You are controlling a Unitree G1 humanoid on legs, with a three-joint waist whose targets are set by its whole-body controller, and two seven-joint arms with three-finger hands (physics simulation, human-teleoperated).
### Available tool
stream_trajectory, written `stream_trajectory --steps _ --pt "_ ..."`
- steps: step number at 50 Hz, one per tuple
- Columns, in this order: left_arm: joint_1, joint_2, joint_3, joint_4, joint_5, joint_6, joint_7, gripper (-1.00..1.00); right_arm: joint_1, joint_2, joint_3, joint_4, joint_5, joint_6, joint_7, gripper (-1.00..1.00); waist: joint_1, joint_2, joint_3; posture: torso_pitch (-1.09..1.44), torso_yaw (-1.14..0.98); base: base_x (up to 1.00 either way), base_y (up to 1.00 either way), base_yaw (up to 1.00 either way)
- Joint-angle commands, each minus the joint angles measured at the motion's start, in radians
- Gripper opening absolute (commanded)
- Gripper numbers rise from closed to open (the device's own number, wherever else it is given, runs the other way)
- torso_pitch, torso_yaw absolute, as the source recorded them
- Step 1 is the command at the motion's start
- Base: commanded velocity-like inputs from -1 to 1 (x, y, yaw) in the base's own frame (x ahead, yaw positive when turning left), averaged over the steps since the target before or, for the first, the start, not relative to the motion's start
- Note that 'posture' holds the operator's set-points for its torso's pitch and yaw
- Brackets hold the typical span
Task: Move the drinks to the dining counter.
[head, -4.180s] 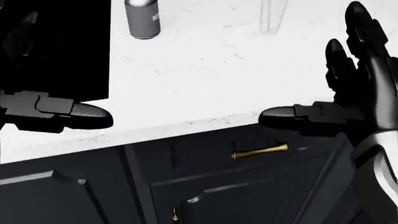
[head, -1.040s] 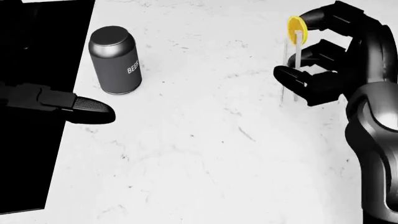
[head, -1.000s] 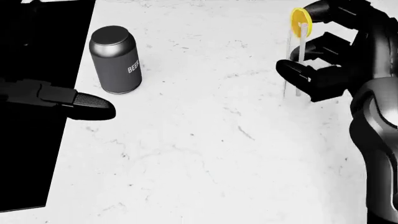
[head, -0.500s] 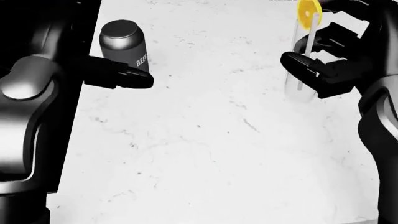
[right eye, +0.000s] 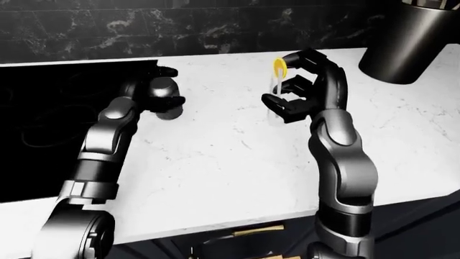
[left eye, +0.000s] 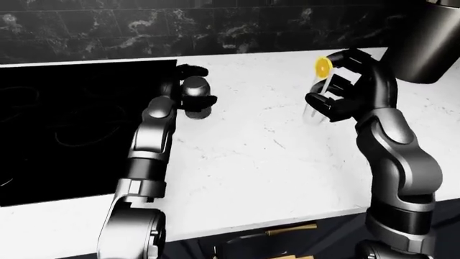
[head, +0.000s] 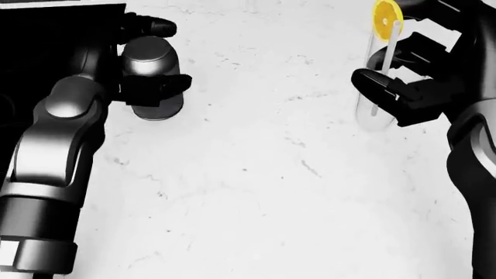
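Note:
A grey beer can (head: 151, 64) stands on the white marble counter (head: 256, 192), just right of the black cooktop. My left hand (head: 174, 55) is wrapped round it: the thumb crosses its label side and a finger (head: 149, 26) reaches past its far side. To the right stands a tall clear glass (head: 370, 113) with a straw and a lemon slice (head: 385, 14) on its rim. My right hand (head: 379, 65) holds it. Both drinks seem to rest on the counter.
A black cooktop (left eye: 71, 118) fills the counter's left part. A dark marble backsplash (left eye: 144, 27) runs along the top. A large dark round vessel (right eye: 406, 46) stands at the upper right. Dark cabinets with a brass handle (left eye: 287, 230) lie below the counter edge.
My left arm has swung in from the left and its hand has closed round the can. The right hand stays at the glass. The view has shifted slightly.

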Motion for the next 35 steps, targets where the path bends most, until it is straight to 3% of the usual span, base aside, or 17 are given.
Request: stream_trajectory --steps 1,13,21,25,28,30,33,35 --pt "-0.028 0.005 0.003 -0.055 -0.002 -0.027 -0.010 -1.00 -0.033 -0.013 -0.013 -0.038 0.001 -0.040 -0.001 -1.00 -0.003 -0.005 -0.028 0.00 0.00 0.00 0.00 0.00" --pt "0.036 0.026 0.015 -0.331 -0.004 0.128 -0.047 -1.00 -0.028 -0.010 -0.010 -0.048 -0.002 -0.033 -0.002 -1.00 -0.009 0.014 -0.028 0.00 0.00 0.00 0.00 0.00" --pt "0.024 0.055 0.032 -0.578 -0.016 0.339 -0.074 -1.00 -0.049 -0.018 -0.014 -0.104 0.017 0.032 -0.016 -1.00 -0.012 0.018 -0.018 0.00 0.00 0.00 0.00 0.00" --pt "0.044 0.049 0.038 -0.611 -0.027 0.348 -0.068 -1.00 -0.051 -0.015 -0.015 -0.123 0.024 0.053 -0.022 -1.00 -0.008 0.018 -0.046 0.00 0.00 -0.33 0.00 0.00" --pt "0.055 0.053 0.041 -0.627 -0.033 0.352 -0.064 -1.00 -0.054 -0.017 -0.019 -0.119 0.030 0.053 -0.024 -1.00 -0.005 0.013 -0.045 0.00 0.00 -0.60 0.02 0.00" --pt "0.067 0.054 0.042 -0.641 -0.038 0.354 -0.064 -1.00 -0.046 -0.014 -0.013 -0.110 0.023 0.039 -0.023 -1.00 0.000 -0.006 -0.061 0.00 0.00 -1.00 0.06 0.00" --pt "0.071 0.057 0.044 -0.657 -0.044 0.364 -0.061 -1.00 -0.040 -0.007 -0.002 -0.109 0.016 0.035 -0.021 -1.00 0.003 -0.008 -0.064 0.00 0.00 -1.00 0.07 0.00" --pt "0.071 0.057 0.045 -0.659 -0.047 0.366 -0.058 -1.00 -0.042 -0.004 -0.003 -0.107 0.015 0.034 -0.020 -1.00 0.003 0.004 -0.056 0.00 0.00 -1.00 0.12 0.00"
